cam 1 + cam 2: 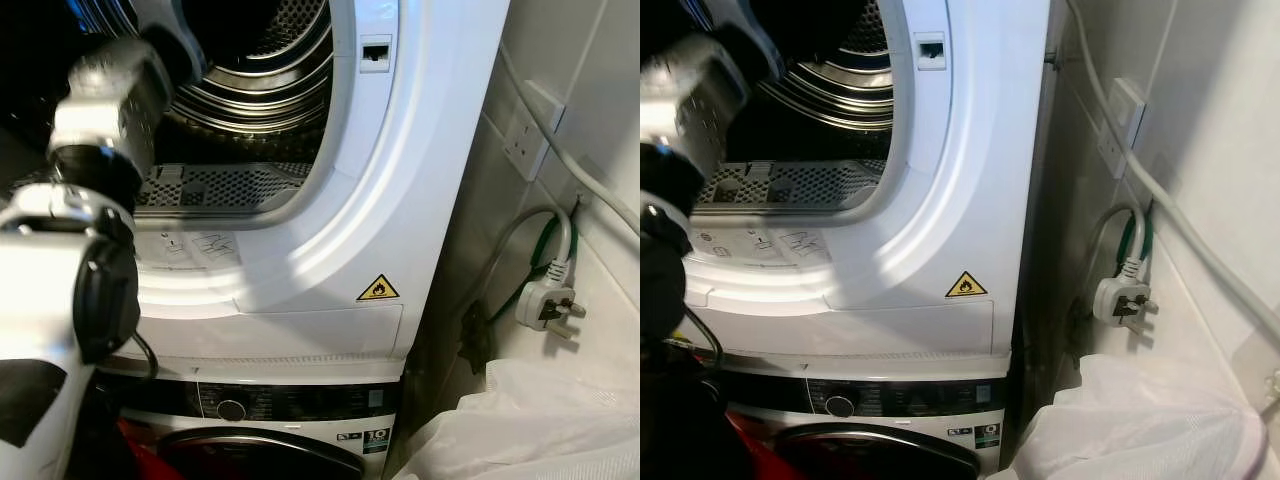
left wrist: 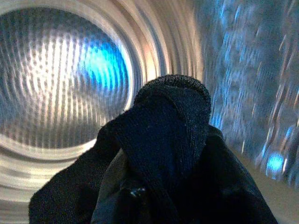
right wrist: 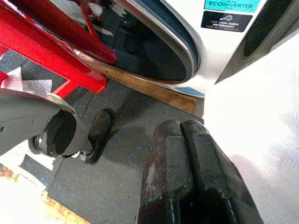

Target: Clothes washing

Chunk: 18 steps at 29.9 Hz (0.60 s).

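Note:
My left arm (image 1: 100, 110) reaches through the open door of the upper white dryer (image 1: 330, 250) into its steel drum (image 1: 255, 70). Inside the drum (image 2: 60, 79), a dark knitted garment (image 2: 168, 135) drapes over my left gripper, which is shut on it; the cloth hides the fingers. Below the dryer stands the washing machine (image 1: 270, 410) with its round glass door (image 3: 159, 51). My right gripper (image 3: 181, 128) hangs low beside that door, its fingers shut together on nothing.
A white mesh laundry bag (image 1: 540, 430) sits at the right, close to the right gripper. A white plug (image 1: 548, 303) on its cable hangs by the tiled wall under a socket (image 1: 530, 130). A red frame (image 3: 51, 46) and my foot (image 3: 65, 135) stand on the dark floor.

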Available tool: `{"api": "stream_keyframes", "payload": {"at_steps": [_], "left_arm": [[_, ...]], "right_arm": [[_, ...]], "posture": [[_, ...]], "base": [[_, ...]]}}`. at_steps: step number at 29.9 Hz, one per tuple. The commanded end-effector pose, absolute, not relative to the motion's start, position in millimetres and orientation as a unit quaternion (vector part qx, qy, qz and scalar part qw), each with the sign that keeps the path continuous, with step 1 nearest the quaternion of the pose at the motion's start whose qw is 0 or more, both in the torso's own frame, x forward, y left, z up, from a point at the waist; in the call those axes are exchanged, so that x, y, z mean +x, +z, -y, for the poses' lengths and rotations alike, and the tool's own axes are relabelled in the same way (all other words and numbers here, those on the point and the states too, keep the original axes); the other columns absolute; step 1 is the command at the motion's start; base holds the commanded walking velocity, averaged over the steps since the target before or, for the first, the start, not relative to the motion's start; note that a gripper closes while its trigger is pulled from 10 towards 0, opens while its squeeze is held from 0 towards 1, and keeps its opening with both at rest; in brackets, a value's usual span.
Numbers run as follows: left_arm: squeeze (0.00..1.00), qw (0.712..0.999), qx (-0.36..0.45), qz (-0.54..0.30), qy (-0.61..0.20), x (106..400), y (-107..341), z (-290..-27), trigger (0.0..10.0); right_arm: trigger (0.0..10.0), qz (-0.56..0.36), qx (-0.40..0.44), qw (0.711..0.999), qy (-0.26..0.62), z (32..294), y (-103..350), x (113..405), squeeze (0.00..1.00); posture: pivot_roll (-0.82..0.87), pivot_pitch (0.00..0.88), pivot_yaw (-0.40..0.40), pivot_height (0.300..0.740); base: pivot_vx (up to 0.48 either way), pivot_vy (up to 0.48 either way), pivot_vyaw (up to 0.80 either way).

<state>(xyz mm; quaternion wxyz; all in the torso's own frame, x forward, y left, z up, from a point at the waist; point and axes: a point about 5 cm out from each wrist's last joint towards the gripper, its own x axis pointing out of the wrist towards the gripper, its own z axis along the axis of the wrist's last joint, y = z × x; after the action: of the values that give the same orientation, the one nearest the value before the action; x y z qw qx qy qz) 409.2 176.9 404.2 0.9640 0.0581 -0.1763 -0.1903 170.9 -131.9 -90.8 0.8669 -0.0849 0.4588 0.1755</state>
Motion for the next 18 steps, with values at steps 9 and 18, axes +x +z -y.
{"api": "stream_keyframes", "payload": {"at_steps": [9,18], "left_arm": [[1.00,0.993,0.015,0.054,-0.105,419.3,365.5,-198.5,10.0],[1.00,0.990,0.032,0.061,-0.127,417.8,374.2,-193.8,10.0]], "right_arm": [[10.0,-0.459,-0.083,0.867,0.178,127.6,-90.6,171.5,0.00],[10.0,-0.457,-0.081,0.868,0.175,127.7,-89.8,173.3,0.00]], "posture": [[0.05,0.000,0.093,0.740],[0.05,0.000,0.096,0.740]], "base": [[0.000,0.000,0.00],[0.000,0.000,0.00]]}}
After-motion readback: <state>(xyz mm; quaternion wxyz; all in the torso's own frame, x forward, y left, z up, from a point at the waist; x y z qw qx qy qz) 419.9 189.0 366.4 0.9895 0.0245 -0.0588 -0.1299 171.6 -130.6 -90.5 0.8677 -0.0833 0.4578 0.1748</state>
